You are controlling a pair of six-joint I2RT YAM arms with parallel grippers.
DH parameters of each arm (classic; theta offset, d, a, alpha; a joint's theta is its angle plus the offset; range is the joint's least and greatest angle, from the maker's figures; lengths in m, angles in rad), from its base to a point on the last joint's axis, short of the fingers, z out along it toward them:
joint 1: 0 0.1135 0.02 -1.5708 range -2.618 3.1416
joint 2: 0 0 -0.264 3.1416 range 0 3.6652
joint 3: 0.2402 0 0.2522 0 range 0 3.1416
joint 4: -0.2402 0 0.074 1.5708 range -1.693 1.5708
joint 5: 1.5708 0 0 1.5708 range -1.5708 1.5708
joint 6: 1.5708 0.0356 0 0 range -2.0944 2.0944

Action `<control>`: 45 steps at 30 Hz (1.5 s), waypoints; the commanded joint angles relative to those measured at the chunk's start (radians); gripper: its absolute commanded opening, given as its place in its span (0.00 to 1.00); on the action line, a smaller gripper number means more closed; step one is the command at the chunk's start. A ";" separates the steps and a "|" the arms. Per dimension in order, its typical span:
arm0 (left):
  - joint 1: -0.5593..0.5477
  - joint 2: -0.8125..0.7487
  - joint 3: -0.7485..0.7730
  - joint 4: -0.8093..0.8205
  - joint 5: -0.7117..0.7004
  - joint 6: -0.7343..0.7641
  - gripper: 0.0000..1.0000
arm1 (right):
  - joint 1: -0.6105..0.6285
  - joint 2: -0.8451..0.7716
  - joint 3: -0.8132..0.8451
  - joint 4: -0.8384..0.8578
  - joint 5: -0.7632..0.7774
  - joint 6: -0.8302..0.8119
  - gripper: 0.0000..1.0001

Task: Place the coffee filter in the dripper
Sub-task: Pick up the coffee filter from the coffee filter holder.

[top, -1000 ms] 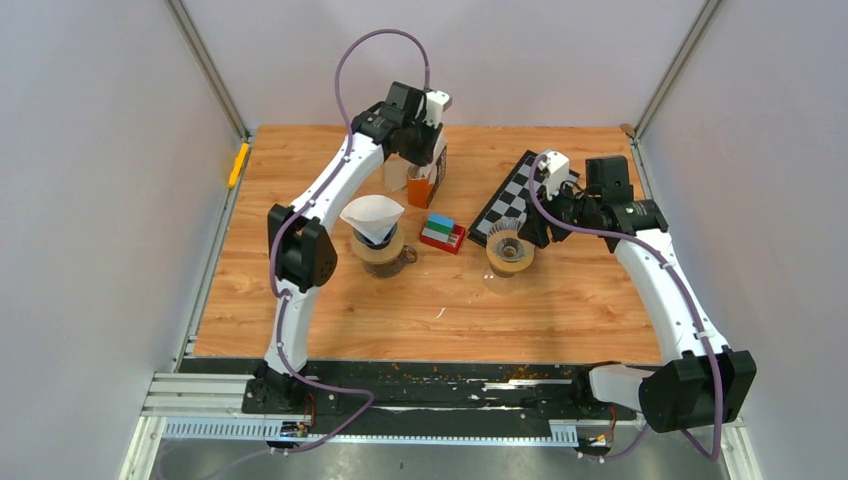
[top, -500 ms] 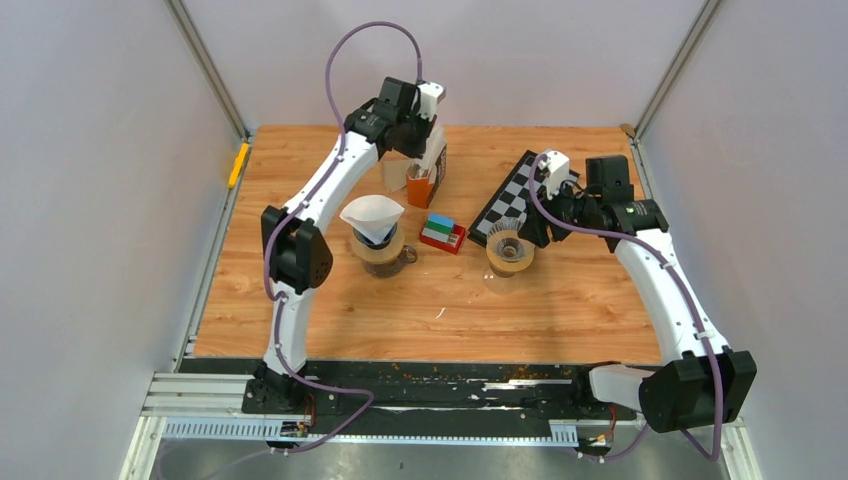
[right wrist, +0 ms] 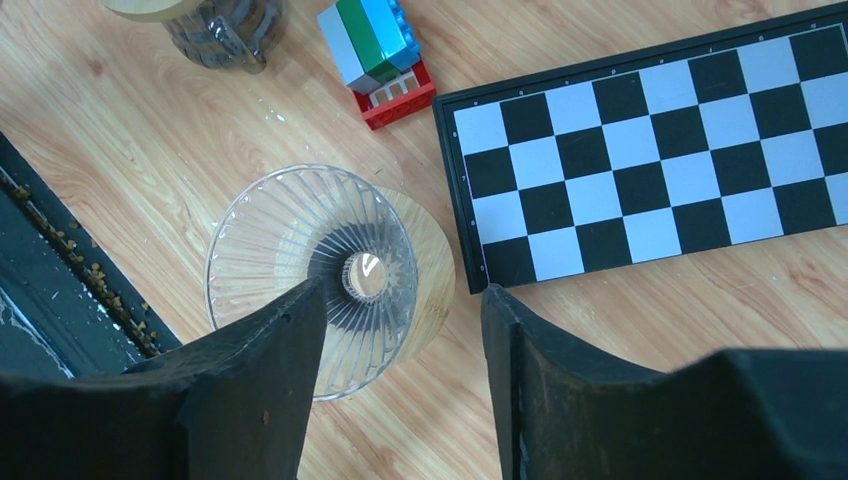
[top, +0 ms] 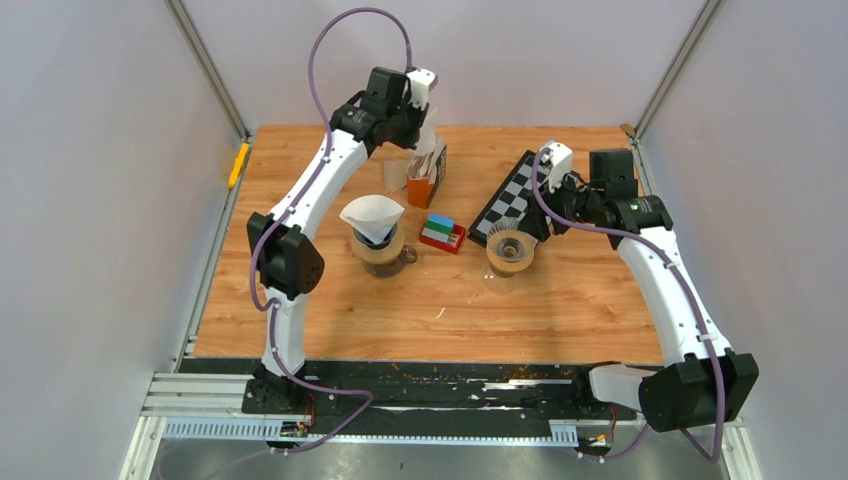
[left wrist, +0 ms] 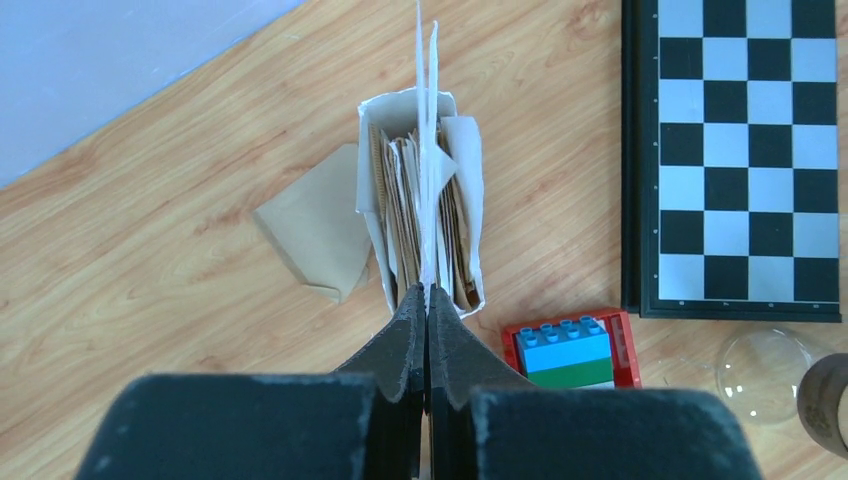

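My left gripper [top: 424, 138] is shut on a white coffee filter [left wrist: 428, 150], seen edge-on in the left wrist view, and holds it above the open box of filters [left wrist: 470, 215]. The box also shows in the top view [top: 432, 175]. An empty glass dripper with a wooden collar [top: 510, 251] stands right of centre. My right gripper [right wrist: 400, 300] is open just above and beside this dripper [right wrist: 310, 270], not touching it. A second dripper with a white filter in it [top: 372, 215] sits on a glass server [top: 385, 255].
A loose brown filter [left wrist: 315, 225] lies left of the box. A red, blue and green block stack [top: 442, 233] sits between the drippers. A chessboard [top: 510, 195] lies behind the empty dripper. A yellow object [top: 238, 165] lies at the table's left edge.
My left gripper has risen and moved back to the left, drawing the white filter up from the box. My right gripper has shifted slightly back.
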 commanded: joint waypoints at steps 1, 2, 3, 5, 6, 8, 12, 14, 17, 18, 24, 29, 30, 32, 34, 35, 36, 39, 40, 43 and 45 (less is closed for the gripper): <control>0.011 -0.141 0.002 0.031 0.031 -0.016 0.00 | -0.004 -0.003 0.066 0.050 -0.022 0.002 0.60; 0.012 -0.158 0.001 0.030 0.039 -0.016 0.00 | -0.005 -0.005 0.076 0.056 -0.024 0.004 0.61; 0.011 -0.185 -0.002 0.028 0.053 -0.015 0.00 | -0.005 -0.004 0.086 0.064 -0.028 0.007 0.61; 0.011 -0.227 -0.015 0.030 0.085 -0.014 0.00 | -0.004 -0.005 0.114 0.080 -0.039 0.014 0.63; 0.011 -0.251 -0.028 0.034 0.102 -0.014 0.00 | -0.004 -0.002 0.131 0.088 -0.050 0.019 0.63; 0.011 -0.300 -0.058 0.043 0.141 -0.012 0.00 | -0.004 0.004 0.164 0.100 -0.073 0.029 0.65; 0.011 -0.379 -0.123 0.042 0.326 0.000 0.00 | 0.004 0.033 0.236 0.116 -0.144 0.045 0.86; 0.010 -0.401 -0.140 0.013 0.474 0.012 0.00 | 0.014 0.042 0.269 0.126 -0.186 0.046 0.90; 0.009 -0.421 -0.162 -0.052 0.649 0.033 0.00 | 0.022 0.044 0.301 0.161 -0.261 0.046 0.92; 0.008 -0.432 -0.171 -0.077 0.706 0.045 0.00 | 0.025 0.042 0.305 0.177 -0.288 0.047 0.92; -0.035 -0.492 -0.224 -0.218 0.819 0.192 0.00 | 0.059 0.036 0.306 0.214 -0.443 0.038 0.95; -0.108 -0.539 -0.266 -0.284 0.794 0.291 0.00 | 0.115 0.049 0.292 0.162 -0.501 -0.026 0.95; -0.122 -0.542 -0.275 -0.286 0.781 0.298 0.00 | 0.130 0.054 0.293 0.140 -0.505 -0.046 0.95; -0.141 -0.541 -0.284 -0.295 0.768 0.310 0.00 | 0.161 0.061 0.292 0.107 -0.512 -0.077 0.92; -0.158 -0.533 -0.285 -0.313 0.765 0.320 0.00 | 0.177 0.065 0.286 0.100 -0.499 -0.083 0.89; -0.163 -0.529 -0.284 -0.321 0.765 0.326 0.00 | 0.179 0.068 0.286 0.095 -0.501 -0.089 0.86; -0.167 -0.526 -0.283 -0.324 0.762 0.329 0.00 | 0.181 0.068 0.286 0.089 -0.505 -0.095 0.82; -0.171 -0.520 -0.284 -0.326 0.761 0.330 0.00 | 0.184 0.071 0.287 0.064 -0.533 -0.117 0.64; -0.173 -0.518 -0.285 -0.326 0.758 0.330 0.00 | 0.184 0.071 0.286 0.058 -0.551 -0.121 0.56; -0.173 -0.510 -0.277 -0.323 0.743 0.322 0.00 | 0.187 0.072 0.271 0.050 -0.590 -0.125 0.28; -0.173 -0.504 -0.269 -0.320 0.739 0.318 0.00 | 0.191 0.075 0.258 0.053 -0.605 -0.116 0.10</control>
